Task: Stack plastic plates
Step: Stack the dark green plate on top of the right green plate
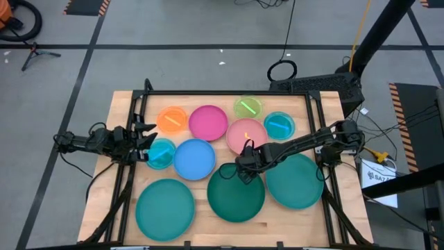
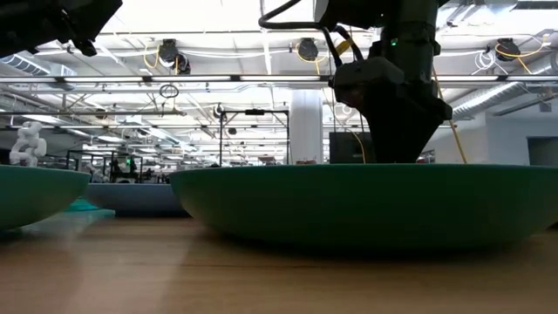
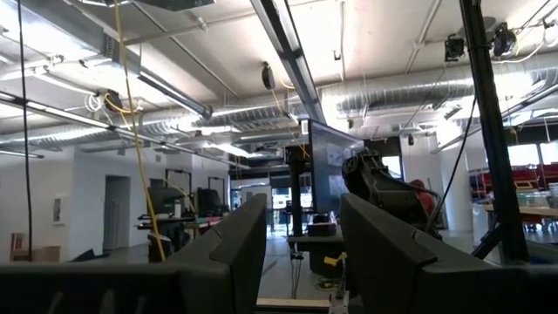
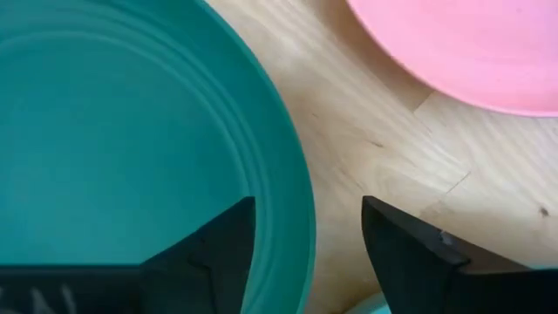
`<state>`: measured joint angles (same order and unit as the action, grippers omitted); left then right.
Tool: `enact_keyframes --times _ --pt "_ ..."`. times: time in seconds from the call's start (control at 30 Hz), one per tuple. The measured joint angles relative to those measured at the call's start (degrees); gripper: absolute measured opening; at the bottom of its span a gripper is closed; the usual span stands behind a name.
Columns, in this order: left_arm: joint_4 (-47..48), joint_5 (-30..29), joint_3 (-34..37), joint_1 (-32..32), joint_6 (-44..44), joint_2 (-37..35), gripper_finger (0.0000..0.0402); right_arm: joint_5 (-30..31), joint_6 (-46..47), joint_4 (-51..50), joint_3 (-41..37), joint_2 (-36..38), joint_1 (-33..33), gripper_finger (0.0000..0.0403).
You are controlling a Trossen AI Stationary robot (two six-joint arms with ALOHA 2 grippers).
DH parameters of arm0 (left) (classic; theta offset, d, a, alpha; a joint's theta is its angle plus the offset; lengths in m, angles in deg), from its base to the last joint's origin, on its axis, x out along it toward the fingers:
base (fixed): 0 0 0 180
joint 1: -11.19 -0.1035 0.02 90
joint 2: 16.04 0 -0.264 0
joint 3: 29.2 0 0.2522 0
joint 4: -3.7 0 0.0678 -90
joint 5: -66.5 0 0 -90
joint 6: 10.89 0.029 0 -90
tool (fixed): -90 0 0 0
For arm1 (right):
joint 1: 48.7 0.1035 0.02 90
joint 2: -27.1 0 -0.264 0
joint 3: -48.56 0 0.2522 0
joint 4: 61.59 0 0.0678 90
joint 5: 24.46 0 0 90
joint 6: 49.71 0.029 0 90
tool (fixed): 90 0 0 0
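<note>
Several round plastic plates lie flat on the wooden table. My right gripper (image 1: pixel 244 167) (image 4: pixel 305 262) is open and points down over the far rim (image 4: pixel 296 192) of the large dark green plate (image 1: pixel 236 194) (image 2: pixel 366 205). One finger stands inside the rim and one outside, with no touch showing. The pink plate (image 1: pixel 246 134) (image 4: pixel 462 44) lies just beyond it. Large teal plates lie at near left (image 1: pixel 165 207) and at right (image 1: pixel 298 182). My left gripper (image 1: pixel 147 135) (image 3: pixel 303 253) is open and tilted upward near the table's left edge, between the orange plate (image 1: pixel 171 119) and a small light blue plate (image 1: pixel 161 153).
The blue plate (image 1: pixel 195 158), magenta plate (image 1: pixel 208 122), lime plate (image 1: pixel 248 107) and another small light blue plate (image 1: pixel 279 125) fill the middle and far part of the table. Bare wood (image 1: pixel 208 229) shows along the near edge. Arm frames stand at both sides.
</note>
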<state>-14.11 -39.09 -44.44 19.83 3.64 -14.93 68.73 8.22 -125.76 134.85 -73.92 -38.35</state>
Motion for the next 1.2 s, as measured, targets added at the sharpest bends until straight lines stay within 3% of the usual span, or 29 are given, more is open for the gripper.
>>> enact_keyframes --times 1.03,1.2 --pt "0.07 0.0 0.0 0.0 -0.13 0.01 0.0154 1.21 -4.15 6.32 -0.04 -4.01 -0.63 0.0198" --pt "0.06 0.0 0.0 0.0 -0.15 0.02 0.0154 1.1 -3.3 6.92 -0.04 -4.01 -0.63 0.0175"
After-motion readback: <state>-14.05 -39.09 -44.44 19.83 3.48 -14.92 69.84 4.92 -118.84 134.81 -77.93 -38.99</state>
